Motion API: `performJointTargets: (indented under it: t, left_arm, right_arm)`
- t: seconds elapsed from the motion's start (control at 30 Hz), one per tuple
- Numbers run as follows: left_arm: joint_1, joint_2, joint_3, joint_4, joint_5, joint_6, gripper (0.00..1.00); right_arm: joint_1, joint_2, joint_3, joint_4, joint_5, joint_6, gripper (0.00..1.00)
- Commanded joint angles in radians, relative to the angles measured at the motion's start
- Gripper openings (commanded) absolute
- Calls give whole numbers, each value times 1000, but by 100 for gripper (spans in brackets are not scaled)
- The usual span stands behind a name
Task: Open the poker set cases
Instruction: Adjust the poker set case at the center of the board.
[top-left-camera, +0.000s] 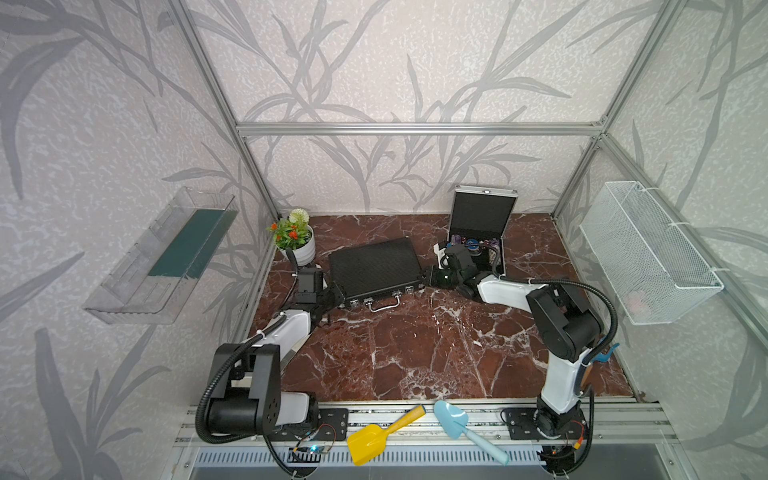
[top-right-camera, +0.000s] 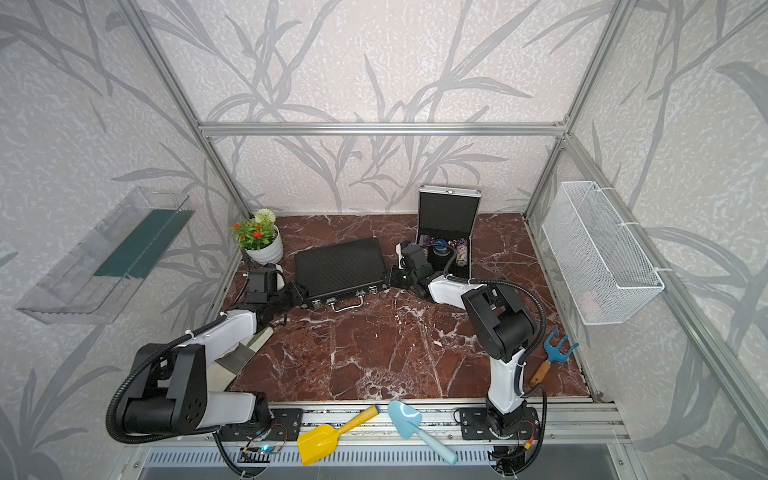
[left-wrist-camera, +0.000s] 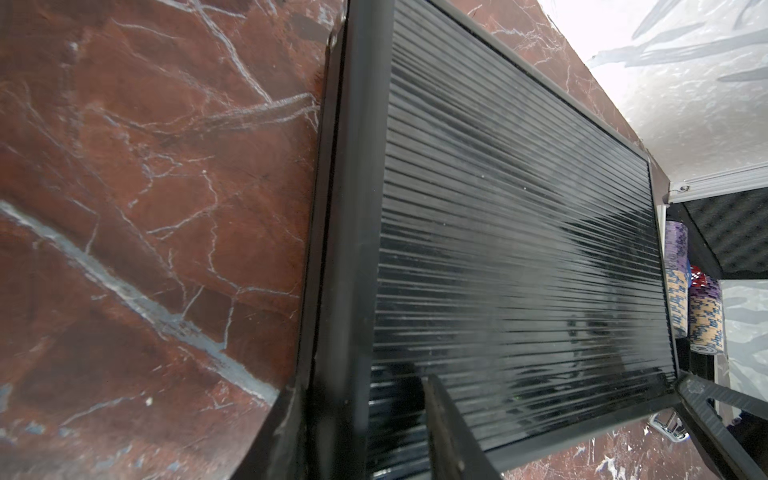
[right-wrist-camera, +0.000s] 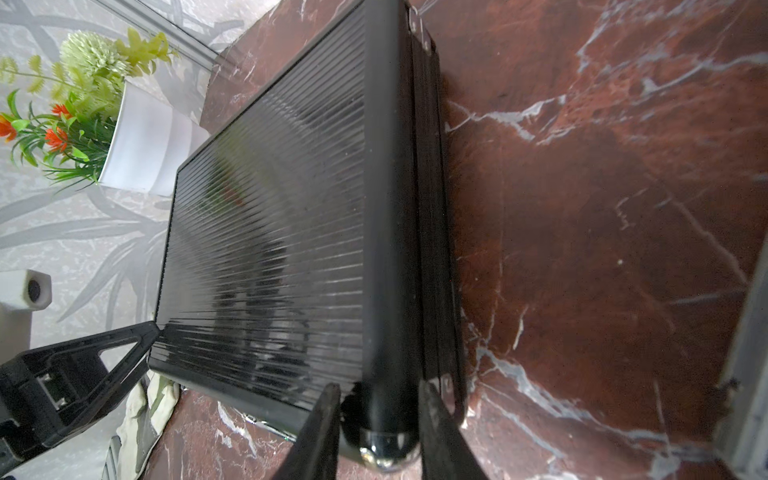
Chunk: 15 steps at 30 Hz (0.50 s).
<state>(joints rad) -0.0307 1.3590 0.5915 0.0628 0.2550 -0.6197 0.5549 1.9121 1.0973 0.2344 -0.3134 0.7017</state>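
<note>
The wider black poker set case (top-left-camera: 374, 270) (top-right-camera: 340, 266) lies closed in the middle of the marble floor, handle and latches toward the front. My left gripper (top-left-camera: 334, 297) (left-wrist-camera: 361, 390) is clamped over its front left corner, one finger (left-wrist-camera: 449, 432) on the ribbed lid and the other down the side. My right gripper (top-left-camera: 428, 278) (right-wrist-camera: 380, 388) straddles the rounded edge at the right corner, fingers tight on both sides. The smaller silver case (top-left-camera: 482, 224) (top-right-camera: 446, 216) stands open at the back right, its lid upright, with poker chips (left-wrist-camera: 675, 291) inside.
A white flower pot (top-left-camera: 297, 239) stands just left of the black case's back left corner. On the front rail lie a yellow scoop (top-left-camera: 378, 436) and a blue shovel (top-left-camera: 461, 424). A blue rake (top-right-camera: 555, 353) lies by the right arm's base. A wire basket (top-left-camera: 648, 257) and a clear bin (top-left-camera: 162, 257) hang on the side walls.
</note>
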Motion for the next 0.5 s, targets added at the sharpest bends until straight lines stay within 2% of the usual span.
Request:
performJointTargets:
  t: [0.0,0.23,0.3,0.47]
  left_arm:
    - [-37,-12,-29,-107,173,-15,36]
    - [-35,-63,-24,-144,134,-11,42]
    - [-35,-85,-19,-165,112,-6,47]
    - [-34,-149,-17,-210,53,-11,64]
  right_arm:
    - [132,16,-33,-129,-278,27,33]
    - [106,-16,-41,-157,-219,5,48]
    - [99,-36,-38,-175,-202,-15,52]
    - [96,-73,-53,-190,-176,-33,73]
